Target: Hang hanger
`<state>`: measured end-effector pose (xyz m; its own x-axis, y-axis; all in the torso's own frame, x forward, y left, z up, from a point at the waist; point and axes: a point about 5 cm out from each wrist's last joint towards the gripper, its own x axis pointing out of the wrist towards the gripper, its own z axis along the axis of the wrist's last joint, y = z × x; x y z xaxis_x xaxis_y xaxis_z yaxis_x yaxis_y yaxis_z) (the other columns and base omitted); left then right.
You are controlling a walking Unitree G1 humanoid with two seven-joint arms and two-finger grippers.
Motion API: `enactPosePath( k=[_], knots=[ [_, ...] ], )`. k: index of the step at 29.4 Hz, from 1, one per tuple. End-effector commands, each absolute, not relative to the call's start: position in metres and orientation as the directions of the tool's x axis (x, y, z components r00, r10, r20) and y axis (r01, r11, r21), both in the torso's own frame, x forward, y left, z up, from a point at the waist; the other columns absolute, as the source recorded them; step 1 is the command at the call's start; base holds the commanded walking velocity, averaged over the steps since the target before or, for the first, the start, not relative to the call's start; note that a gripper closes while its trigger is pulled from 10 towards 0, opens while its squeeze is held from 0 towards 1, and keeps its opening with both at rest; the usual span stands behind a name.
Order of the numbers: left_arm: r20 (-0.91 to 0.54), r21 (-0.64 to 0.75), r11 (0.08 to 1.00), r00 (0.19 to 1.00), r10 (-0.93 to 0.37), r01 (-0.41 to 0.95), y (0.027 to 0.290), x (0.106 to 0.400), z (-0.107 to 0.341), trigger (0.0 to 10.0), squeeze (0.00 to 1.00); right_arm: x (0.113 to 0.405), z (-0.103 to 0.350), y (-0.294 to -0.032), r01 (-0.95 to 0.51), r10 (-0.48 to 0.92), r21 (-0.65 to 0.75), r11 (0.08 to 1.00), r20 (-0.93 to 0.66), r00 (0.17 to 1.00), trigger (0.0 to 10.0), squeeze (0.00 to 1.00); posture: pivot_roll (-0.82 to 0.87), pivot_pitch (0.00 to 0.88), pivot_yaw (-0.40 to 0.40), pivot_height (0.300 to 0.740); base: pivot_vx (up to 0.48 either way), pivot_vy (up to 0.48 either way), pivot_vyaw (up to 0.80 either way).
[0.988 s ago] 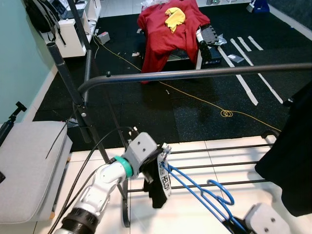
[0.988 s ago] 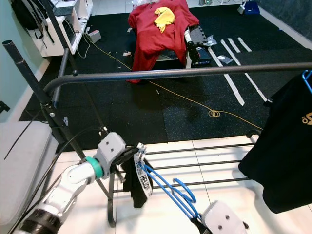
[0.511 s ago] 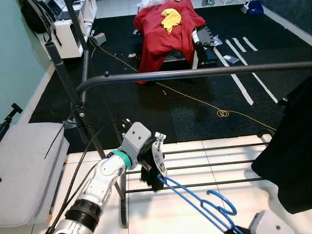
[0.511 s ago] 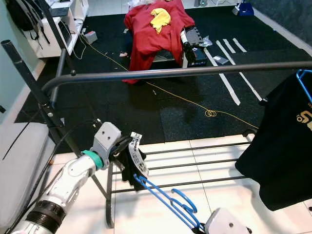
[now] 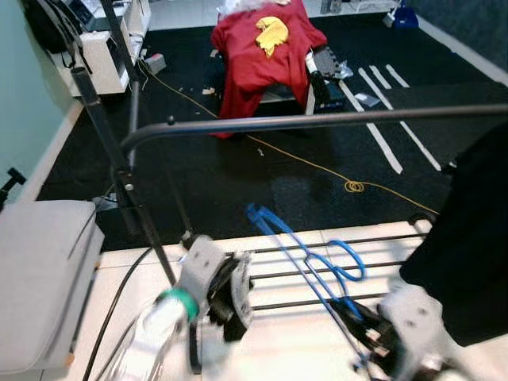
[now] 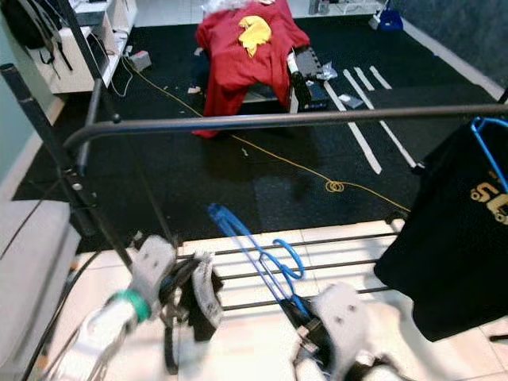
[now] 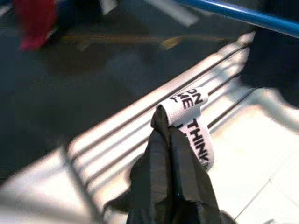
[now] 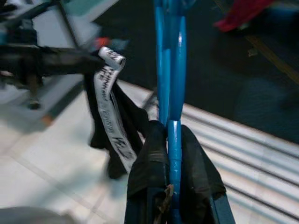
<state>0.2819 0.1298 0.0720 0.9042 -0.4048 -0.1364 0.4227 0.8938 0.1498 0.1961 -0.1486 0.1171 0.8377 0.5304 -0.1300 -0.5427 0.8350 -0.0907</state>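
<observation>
The blue hanger [image 5: 305,255] is a thin plastic frame with a looped hook, rising tilted from low on the robot's right up toward the middle of the scene, above the lower bars of the clothes rack [image 5: 262,123] and below its dark top rail. In the right wrist view the hanger [image 8: 169,70] is running straight out along the fingers as two close blue bars.

The right gripper [image 5: 367,333] is sitting low on the right, blurred in the head views; its two black fingers [image 8: 148,158] are pressing together on the hanger's lower end, one on each side of the blue bar.

The left gripper [image 5: 235,298] is sitting low on the left, just in front of the rack's lower bars. Its fingers [image 7: 161,154] are lying together, pinching a black garment [image 8: 105,130] that is carrying a white printed label [image 7: 189,114]; the label is looping out from between the fingertips. The garment is hanging down from this gripper, apart from the hanger.

A black T-shirt [image 6: 448,230] is hanging from the top rail at the far right on another blue hanger. Beyond the rack, on dark floor mats, a red cloth [image 5: 258,48] with a yellow item on top is draping over a low piece of furniture, and a yellow cable [image 5: 317,163] is trailing across the mats. A grey cushion [image 5: 40,286] is lying at the left edge.
</observation>
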Motion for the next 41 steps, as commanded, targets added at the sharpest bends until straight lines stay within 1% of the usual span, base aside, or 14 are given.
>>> enactPosePath(
  k=[1,4,5,9,12,14,17,18,19,22,25,29,35,41],
  knots=[
    [-0.205,0.155,0.928,0.93,-0.306,0.339,0.144,0.275,0.055,10.0,0.0,0.19,0.103,-0.144,-0.563,0.546,-0.064,0.824,-0.174,0.82,10.0,0.0,-0.3,0.155,0.069,0.74,0.0,0.0,0.0],
    [-0.223,0.166,0.941,0.941,-0.256,0.295,0.15,0.274,0.049,10.0,0.0,0.191,0.096,-0.146,-0.538,0.522,-0.052,0.841,-0.177,0.834,10.0,0.0,-0.29,0.156,0.062,0.74,0.0,0.0,0.0],
    [-0.244,0.172,0.95,0.946,-0.215,0.261,0.156,0.272,0.042,10.0,0.0,0.199,0.091,-0.152,-0.461,0.446,-0.064,0.885,-0.166,0.879,10.0,0.0,-0.28,0.155,0.059,0.74,0.0,0.0,0.0],
    [-0.255,0.15,0.964,0.951,-0.176,0.218,0.161,0.269,0.04,10.0,0.0,0.21,0.089,-0.158,-0.352,0.342,-0.069,0.933,-0.13,0.931,10.0,0.0,-0.28,0.155,0.061,0.74,0.0,0.0,0.0],
    [-0.235,0.129,0.968,0.955,-0.182,0.216,0.161,0.267,0.046,10.0,0.0,0.211,0.093,-0.147,-0.406,0.399,-0.048,0.913,-0.107,0.911,10.0,0.0,-0.28,0.155,0.065,0.74,0.0,0.0,0.0],
    [-0.205,0.13,0.963,0.957,-0.207,0.236,0.161,0.266,0.055,10.0,0.0,0.207,0.097,-0.135,-0.5,0.491,-0.09,0.861,-0.108,0.865,10.0,0.0,-0.29,0.155,0.069,0.74,0.0,0.0,0.0],
    [-0.172,0.151,0.954,0.957,-0.232,0.258,0.164,0.269,0.066,10.0,0.0,0.202,0.099,-0.134,-0.558,0.546,-0.136,0.818,-0.121,0.829,10.0,0.0,-0.28,0.158,0.068,0.74,0.0,0.0,0.0],
    [-0.151,0.169,0.944,0.954,-0.26,0.284,0.166,0.272,0.073,10.0,0.0,0.196,0.099,-0.137,-0.62,0.601,-0.136,0.772,-0.157,0.783,10.0,0.0,-0.28,0.158,0.068,0.74,0.0,0.0,0.0],
    [-0.151,0.169,0.944,0.954,-0.26,0.284,0.166,0.272,0.073,10.0,0.0,0.196,0.099,-0.137,-0.62,0.601,-0.136,0.772,-0.157,0.783,10.0,0.0,-0.28,0.158,0.068,0.74,0.0,0.0,0.0],
    [-0.111,0.209,0.92,0.943,-0.315,0.332,0.169,0.279,0.087,10.0,0.0,0.182,0.098,-0.149,-0.724,0.686,-0.128,0.678,-0.244,0.685,10.0,0.0,-0.28,0.16,0.066,0.74,0.0,0.0,0.0],
    [-0.095,0.231,0.907,0.936,-0.338,0.351,0.171,0.284,0.094,10.0,0.0,0.175,0.096,-0.16,-0.755,0.7,-0.142,0.64,-0.295,0.65,10.0,0.0,-0.27,0.162,0.064,0.74,0.0,0.0,0.0],
    [-0.07,0.302,0.862,0.911,-0.406,0.407,0.178,0.295,0.113,10.0,0.0,0.162,0.1,-0.186,-0.809,0.701,-0.188,0.557,-0.415,0.579,10.0,0.0,-0.27,0.164,0.066,0.74,0.0,0.0,0.0],
    [-0.068,0.35,0.814,0.879,-0.471,0.463,0.184,0.304,0.129,10.0,0.0,0.162,0.114,-0.201,-0.81,0.685,-0.227,0.54,-0.441,0.58,10.0,0.0,-0.29,0.167,0.072,0.74,0.0,0.0,0.0],
    [-0.07,0.354,0.799,0.865,-0.496,0.487,0.183,0.306,0.133,10.0,0.0,0.17,0.126,-0.2,-0.798,0.685,-0.28,0.534,-0.41,0.602,10.0,0.0,-0.29,0.169,0.08,0.74,0.0,0.0,0.0]
  ],
)
